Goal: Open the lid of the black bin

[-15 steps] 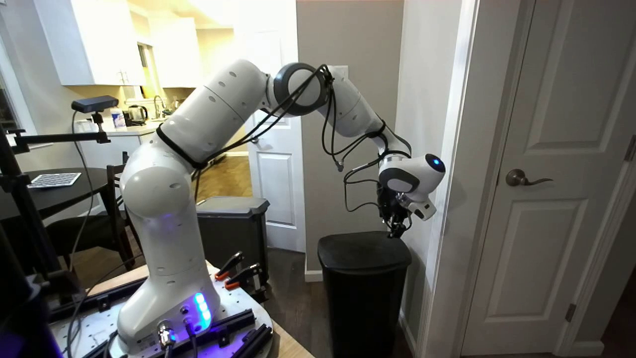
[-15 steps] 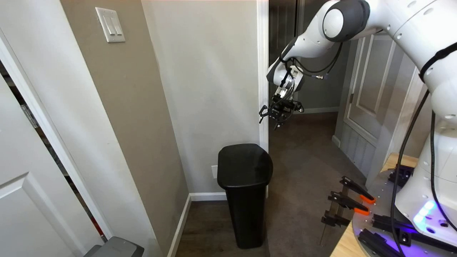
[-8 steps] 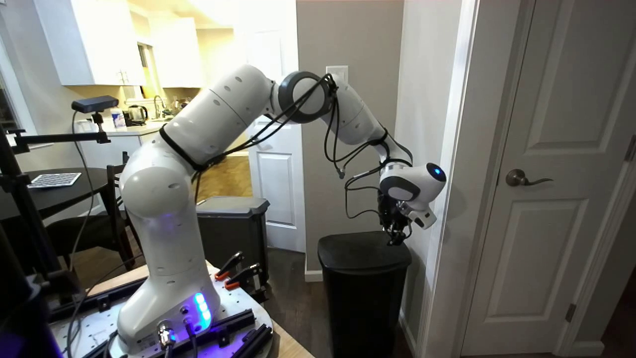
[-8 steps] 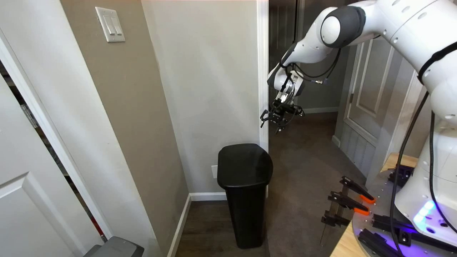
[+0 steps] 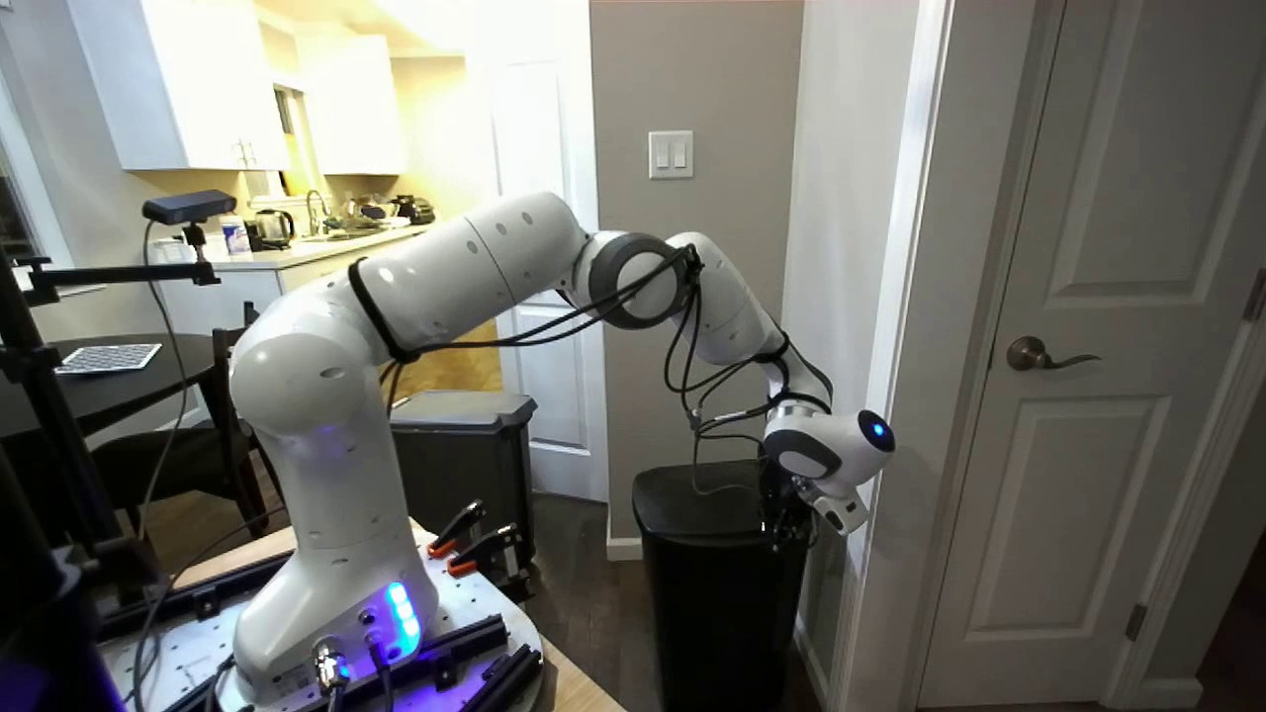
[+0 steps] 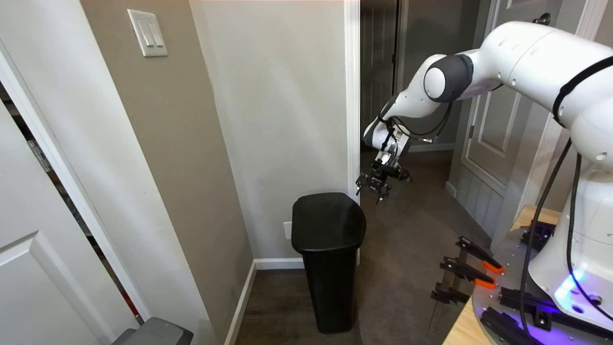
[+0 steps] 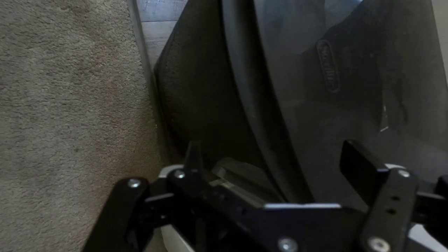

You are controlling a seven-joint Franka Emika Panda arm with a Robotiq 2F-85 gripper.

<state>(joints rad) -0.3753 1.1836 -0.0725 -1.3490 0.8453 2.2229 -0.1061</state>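
The lid (image 6: 328,223) is lying closed on top of the black bin (image 6: 330,292), which is standing on dark wood flooring (image 6: 280,302) just beside carpet (image 7: 77,122). The gripper (image 7: 276,159) is hovering near the bin's edge, its jaws standing wide apart; whether it is touching the lid, I cannot tell. A pale wall (image 6: 278,129) is standing near the bin; a grey-lidded container (image 5: 467,455) is sitting well apart from it.

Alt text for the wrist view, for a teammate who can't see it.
A black bin with its lid closed fills most of the middle and right, the lid's edge running diagonally between the spread black fingers, which reach in from the bottom. Carpet covers the left side.
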